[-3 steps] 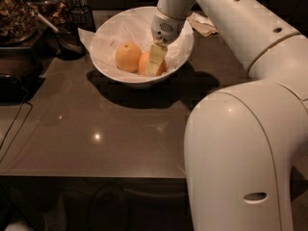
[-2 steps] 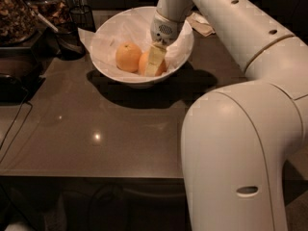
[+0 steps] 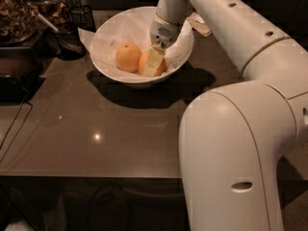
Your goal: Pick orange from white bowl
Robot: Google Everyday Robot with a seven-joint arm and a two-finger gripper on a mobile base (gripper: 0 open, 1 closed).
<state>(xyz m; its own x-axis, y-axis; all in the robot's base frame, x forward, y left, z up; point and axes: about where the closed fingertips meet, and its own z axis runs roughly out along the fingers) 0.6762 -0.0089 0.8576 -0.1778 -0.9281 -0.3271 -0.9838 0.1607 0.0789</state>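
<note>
The white bowl (image 3: 103, 57), lined with crinkled white paper, stands at the back of the dark table. Two fruits lie in it. The orange (image 3: 144, 64), of deeper colour, lies on the right, partly hidden by my gripper. A paler yellow-orange fruit (image 3: 128, 57) lies touching it on the left. My gripper (image 3: 155, 62) reaches down into the bowl from the back right and sits right at the orange, its pale tip in front of the fruit.
A dark mesh cup (image 3: 82, 16) and a dark scoop (image 3: 66, 40) stand left of the bowl, beside a container of brown snacks (image 3: 14, 13). A folded napkin (image 3: 200, 26) lies behind the bowl. A cable (image 3: 13, 125) runs along the left. My arm's large white link (image 3: 231, 167) fills the front right.
The gripper has stayed in the bowl at the orange, at most a touch lower. The fruits and the bowl have not moved.
</note>
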